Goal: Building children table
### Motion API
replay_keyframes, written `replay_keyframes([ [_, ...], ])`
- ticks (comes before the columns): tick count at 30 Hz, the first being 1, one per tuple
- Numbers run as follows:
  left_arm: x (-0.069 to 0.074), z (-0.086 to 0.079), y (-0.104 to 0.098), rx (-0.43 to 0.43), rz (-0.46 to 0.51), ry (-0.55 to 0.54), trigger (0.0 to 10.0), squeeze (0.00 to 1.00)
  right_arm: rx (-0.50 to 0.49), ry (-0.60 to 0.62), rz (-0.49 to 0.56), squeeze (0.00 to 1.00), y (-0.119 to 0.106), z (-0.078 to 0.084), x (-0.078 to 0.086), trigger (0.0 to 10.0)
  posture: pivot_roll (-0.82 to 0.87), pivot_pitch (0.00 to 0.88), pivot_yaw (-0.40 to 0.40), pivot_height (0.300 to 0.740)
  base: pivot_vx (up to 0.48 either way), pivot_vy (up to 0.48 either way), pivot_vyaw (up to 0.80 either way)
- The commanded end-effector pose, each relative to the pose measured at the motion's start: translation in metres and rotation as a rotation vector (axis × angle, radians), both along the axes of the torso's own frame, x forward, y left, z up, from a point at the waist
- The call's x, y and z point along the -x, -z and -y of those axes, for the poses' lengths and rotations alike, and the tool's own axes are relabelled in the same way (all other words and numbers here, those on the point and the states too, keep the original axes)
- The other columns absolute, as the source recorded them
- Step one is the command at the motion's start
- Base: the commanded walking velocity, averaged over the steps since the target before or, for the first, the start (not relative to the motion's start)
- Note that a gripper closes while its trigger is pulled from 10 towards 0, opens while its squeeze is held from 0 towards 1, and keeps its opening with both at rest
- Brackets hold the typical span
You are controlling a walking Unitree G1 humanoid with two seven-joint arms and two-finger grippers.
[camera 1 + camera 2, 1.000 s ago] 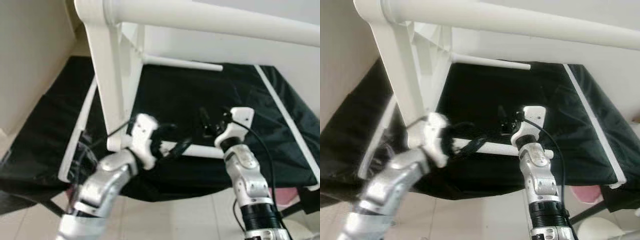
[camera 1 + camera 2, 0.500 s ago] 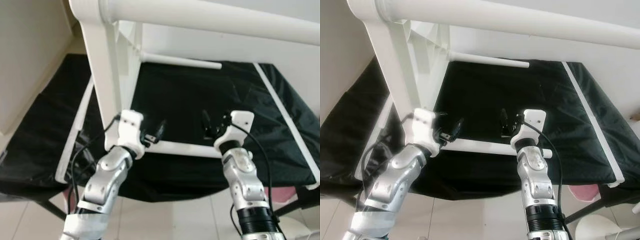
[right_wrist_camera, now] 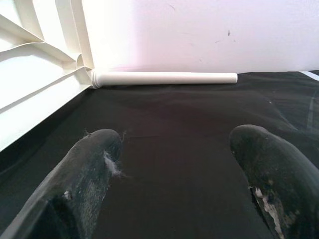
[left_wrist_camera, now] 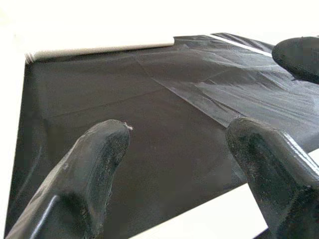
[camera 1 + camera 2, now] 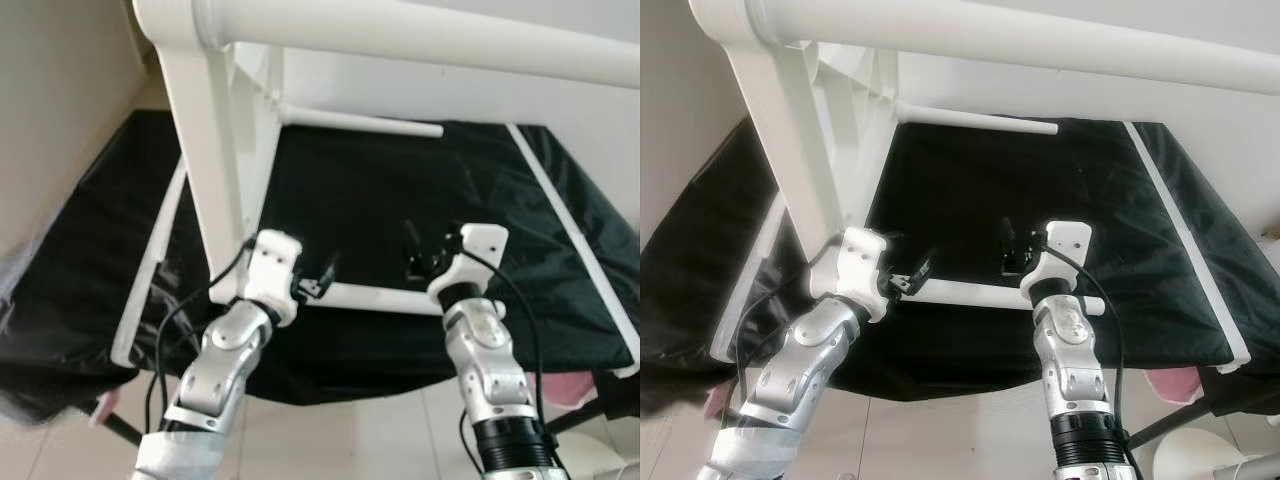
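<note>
Item one: the white plastic children's table [image 5: 215, 140], which I found tipped on its side over a black cloth-covered surface [image 5: 380, 200], one of its thick round legs [image 5: 420, 40] running across the top of the head views. Another white tubular leg [image 5: 365, 124] stuck out from its ribbed underside at the far end; a third white leg [image 5: 990, 294] lay low across the cloth near both grippers.

Item two: the left gripper [image 5: 322, 277], on its silver arm, sat beside the table's flat white upright [image 5: 205, 160], just above the near leg. In its wrist view I saw both black fingers [image 4: 94, 169] spread well apart with only black cloth and a strip of white between them, nothing held.

Item three: the right gripper [image 5: 425, 248], near the same leg's other end. Its black fingers [image 3: 89, 169] also stood wide apart and held nothing, pointing across the cloth toward the far leg [image 3: 164, 78].

Item four: pale tiled floor [image 5: 330, 440] below the cloth's edge.
</note>
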State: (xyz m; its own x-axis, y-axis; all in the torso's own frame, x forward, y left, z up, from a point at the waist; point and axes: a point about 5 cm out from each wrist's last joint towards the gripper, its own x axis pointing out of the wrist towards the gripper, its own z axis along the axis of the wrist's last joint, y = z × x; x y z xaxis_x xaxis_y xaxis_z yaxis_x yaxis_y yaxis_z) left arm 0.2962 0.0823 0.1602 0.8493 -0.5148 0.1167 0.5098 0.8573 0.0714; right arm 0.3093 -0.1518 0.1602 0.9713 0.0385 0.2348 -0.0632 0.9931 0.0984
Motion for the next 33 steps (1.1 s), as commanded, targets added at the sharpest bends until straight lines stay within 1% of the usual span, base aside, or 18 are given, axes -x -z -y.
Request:
replay_keyframes([
  [1,-0.004,-0.010,0.007,-0.011,-0.010,-0.120,10.0,0.00,-0.003,0.009,-0.010,0.00,0.005,0.000,0.001,10.0,-0.03,0.044,-0.009,0.740,0.000,0.000,0.00],
  [8,-0.005,-0.013,0.007,-0.011,-0.005,-0.136,10.0,0.00,-0.009,0.010,-0.018,0.00,0.008,-0.001,0.003,10.0,-0.02,0.042,-0.007,0.740,0.000,0.000,0.00],
  [18,-0.007,-0.016,0.007,-0.024,0.001,-0.140,10.0,0.00,-0.002,0.027,-0.051,0.00,0.019,0.005,0.006,10.0,-0.02,0.033,-0.006,0.740,0.000,-0.263,0.00],
  [33,-0.007,-0.015,0.009,-0.011,-0.005,-0.145,10.0,0.00,0.011,0.014,-0.064,0.00,0.024,0.003,0.006,10.0,-0.01,0.024,-0.013,0.740,0.000,-0.297,0.00],
])
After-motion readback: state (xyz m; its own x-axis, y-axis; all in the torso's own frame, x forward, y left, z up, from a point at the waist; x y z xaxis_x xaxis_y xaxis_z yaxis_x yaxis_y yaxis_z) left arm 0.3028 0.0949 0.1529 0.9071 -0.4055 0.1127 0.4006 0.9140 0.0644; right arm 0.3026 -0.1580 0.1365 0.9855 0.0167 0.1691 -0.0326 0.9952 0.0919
